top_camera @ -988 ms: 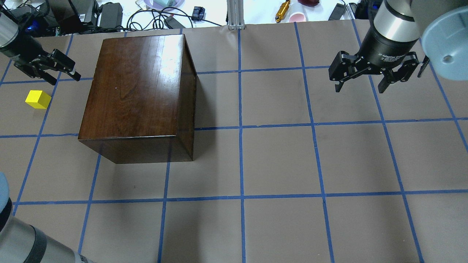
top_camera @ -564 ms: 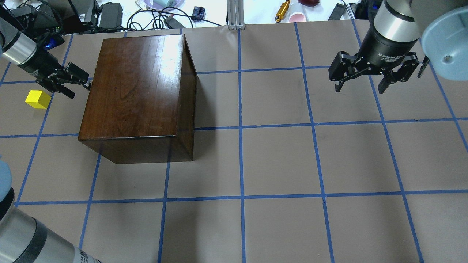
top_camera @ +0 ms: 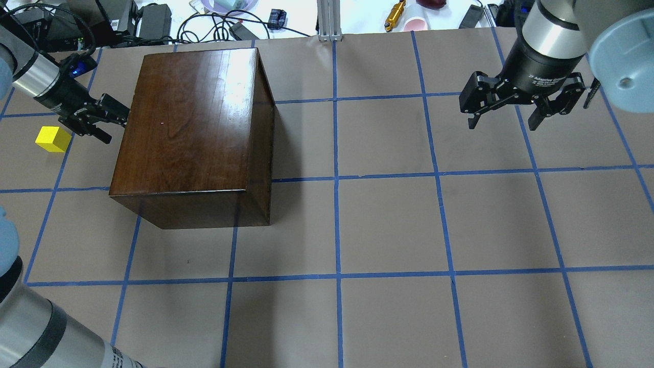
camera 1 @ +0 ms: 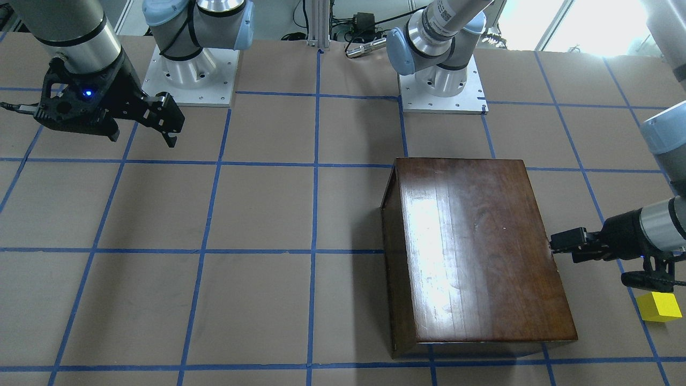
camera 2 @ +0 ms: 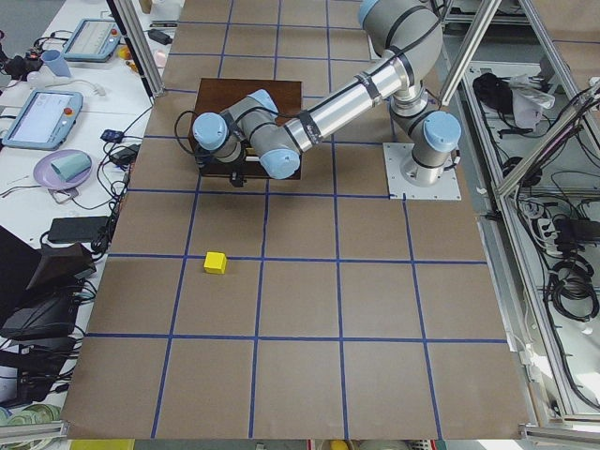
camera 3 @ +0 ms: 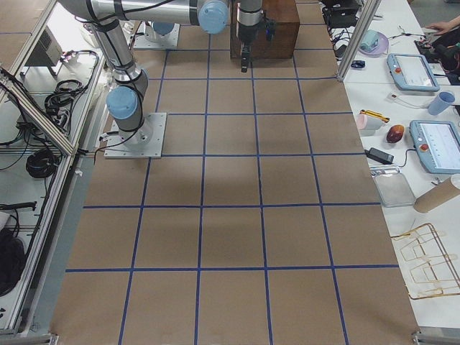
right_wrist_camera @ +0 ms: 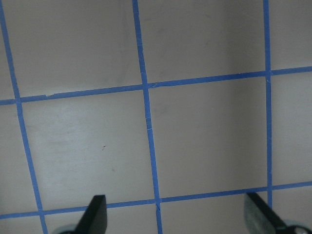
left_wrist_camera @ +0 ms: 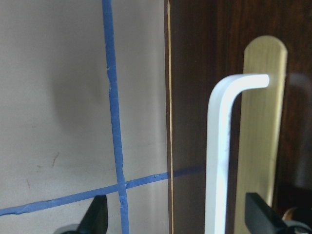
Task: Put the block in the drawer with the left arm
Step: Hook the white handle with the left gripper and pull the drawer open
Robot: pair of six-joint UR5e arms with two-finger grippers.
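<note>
The yellow block lies on the table left of the dark-brown box; it also shows in the front view and the left side view. The drawer is shut in the box; its dark front board with the white pull over a brass plate fills the right half of the left wrist view. My left gripper is open, tilted down at that face, its fingertips either side of the pull, not touching it. My right gripper hangs open and empty over the right of the table.
Blue tape lines grid the brown table. Cables, chargers and small items lie beyond the far edge. The arm bases stand at the robot's side. The right wrist view shows only table.
My left gripper has moved right and slightly toward me, from beyond the block to the box's left face. The block, box and right arm have not moved.
</note>
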